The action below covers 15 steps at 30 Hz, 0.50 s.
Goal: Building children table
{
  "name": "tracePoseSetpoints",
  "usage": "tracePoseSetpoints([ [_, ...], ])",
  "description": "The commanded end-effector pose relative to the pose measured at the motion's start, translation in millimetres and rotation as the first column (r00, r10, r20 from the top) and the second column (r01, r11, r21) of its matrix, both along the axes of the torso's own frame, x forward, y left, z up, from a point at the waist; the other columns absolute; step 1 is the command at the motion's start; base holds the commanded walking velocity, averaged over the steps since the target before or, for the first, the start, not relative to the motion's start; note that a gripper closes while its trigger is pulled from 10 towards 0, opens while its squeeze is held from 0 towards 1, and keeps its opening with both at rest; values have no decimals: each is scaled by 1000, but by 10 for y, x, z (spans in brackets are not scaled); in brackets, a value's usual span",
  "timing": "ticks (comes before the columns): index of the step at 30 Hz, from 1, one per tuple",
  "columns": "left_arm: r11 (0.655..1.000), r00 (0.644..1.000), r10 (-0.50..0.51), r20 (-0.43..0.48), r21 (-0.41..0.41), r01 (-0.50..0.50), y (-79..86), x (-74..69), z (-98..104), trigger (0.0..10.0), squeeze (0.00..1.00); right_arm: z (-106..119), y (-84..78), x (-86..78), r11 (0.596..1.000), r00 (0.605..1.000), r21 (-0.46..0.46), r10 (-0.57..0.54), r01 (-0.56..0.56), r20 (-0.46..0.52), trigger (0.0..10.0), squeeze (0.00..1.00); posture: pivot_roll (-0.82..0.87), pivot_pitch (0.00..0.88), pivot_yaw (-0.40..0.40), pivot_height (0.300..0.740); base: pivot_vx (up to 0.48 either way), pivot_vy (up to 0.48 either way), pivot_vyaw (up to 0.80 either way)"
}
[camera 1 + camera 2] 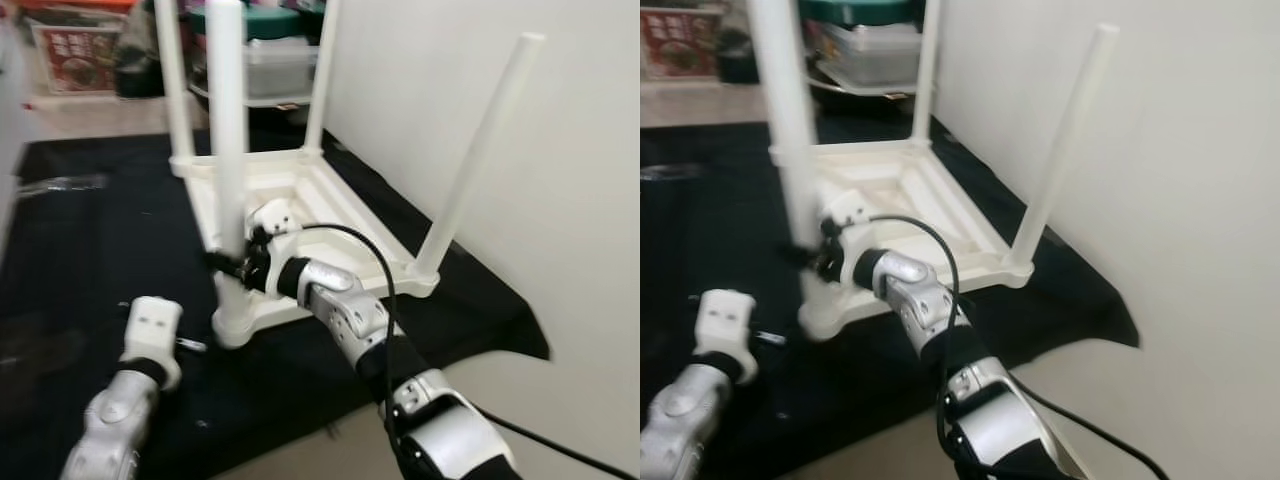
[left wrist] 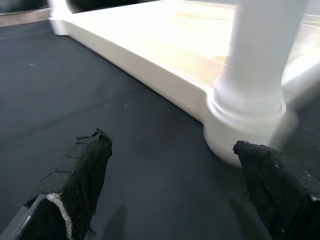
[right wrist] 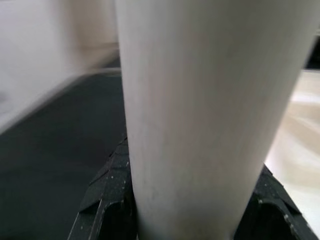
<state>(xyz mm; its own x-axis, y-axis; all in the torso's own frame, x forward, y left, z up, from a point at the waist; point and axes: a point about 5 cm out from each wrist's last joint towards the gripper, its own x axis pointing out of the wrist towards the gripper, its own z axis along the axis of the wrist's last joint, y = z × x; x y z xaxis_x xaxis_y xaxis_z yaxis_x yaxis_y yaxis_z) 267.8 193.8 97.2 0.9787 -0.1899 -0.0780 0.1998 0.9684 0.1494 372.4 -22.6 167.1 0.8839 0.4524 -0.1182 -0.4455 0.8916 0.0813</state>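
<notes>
Left gripper point(image 2: 175, 190) spread wide, empty, low over the black mat point(image 1: 90, 250) beside the near corner socket point(image 1: 232, 325). Right gripper point(image 1: 232, 262) clamps the near leg point(image 1: 228, 130) of the upturned white table point(image 1: 330, 215). Judgement: final leg already seated; right gripper is moving the table by it.

Red label with large white characters on the box in the background.

Right arm is extended forward toward 11 o'clock, wrist level; right gripper point(image 1: 232, 262) is clamped, with a white post pinched between its fingers point(image 3: 107, 200). Left arm is held low at 7 o'clock; left gripper point(image 2: 175, 190) is spread wide, nothing gripped.
</notes>
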Motion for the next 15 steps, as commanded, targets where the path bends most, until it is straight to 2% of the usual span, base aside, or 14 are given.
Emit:
tracePoseSetpoints([
  [1,1000,1000,-6,-16,-4,6,-25,0,-44,10000,0,-440,-709,21,914,914,-178,-389,365,-119,0,0,182,0,-116,740,0,0,0],
  [2,1000,1000,-6,-16,-4,6,-25,0,-44,10000,0,-440,-709,21,914,914,-178,-389,365,-119,0,0,182,0,-116,740,0,0,0],
  [3,1000,1000,-15,-17,-6,15,-53,4,-49,10000,0,-485,-862,-4,875,878,-212,-465,436,-115,0,0,182,0,-116,740,0,0,0],
  [4,1000,1000,-15,-17,-6,15,-53,4,-49,10000,0,-485,-862,-4,875,878,-212,-465,436,-115,0,0,182,0,-116,740,0,0,0],
  [5,1000,1000,-22,-17,-9,22,-75,4,-45,10000,0,-516,-864,-48,897,893,-200,-426,395,-145,2667,0,180,0,-109,740,0,0,0],
  [6,1000,1000,-25,-17,-10,25,-86,4,-41,10000,0,-531,-836,-74,917,908,-182,-385,355,-166,2667,0,180,0,-109,740,0,0,0],
  [7,1000,1000,-25,-19,-6,24,-66,4,-39,10000,0,-455,-712,-122,960,955,-110,-269,256,-127,10000,365,173,0,-105,740,0,0,0],
  [8,1000,1000,-23,-20,-3,23,-48,4,-38,10000,0,-390,-630,-164,981,978,-64,-189,184,-88,10000,365,173,0,-105,740,0,0,0],
  [9,1000,1000,-23,-20,-3,23,-48,4,-38,10000,0,-390,-630,-164,981,978,-64,-189,184,-88,10000,365,173,0,-105,740,0,0,0],
  [10,1000,1000,-20,-20,0,20,-23,6,-32,10000,0,-316,-515,-182,995,994,-15,-96,96,-43,10000,1000,170,0,-104,740,0,0,0],
  [12,1000,1000,-20,-20,0,20,-23,6,-32,10000,0,-316,-515,-182,995,994,-15,-96,96,-43,10000,1000,170,0,-104,740,0,0,0],
  [13,1000,1000,-18,-21,4,18,0,10,-33,10000,0,-241,-380,-203,999,999,26,37,-37,-18,10000,1000,170,0,-103,740,0,0,0],
  [14,1000,1000,-16,-21,5,16,9,16,-34,10000,0,-150,-251,-232,980,982,60,187,-188,14,10000,635,170,0,-104,740,0,0,0],
  [15,1000,1000,-16,-21,5,16,9,16,-34,10000,0,-150,-251,-232,980,982,60,187,-188,14,10000,635,170,0,-104,740,0,0,0],
])
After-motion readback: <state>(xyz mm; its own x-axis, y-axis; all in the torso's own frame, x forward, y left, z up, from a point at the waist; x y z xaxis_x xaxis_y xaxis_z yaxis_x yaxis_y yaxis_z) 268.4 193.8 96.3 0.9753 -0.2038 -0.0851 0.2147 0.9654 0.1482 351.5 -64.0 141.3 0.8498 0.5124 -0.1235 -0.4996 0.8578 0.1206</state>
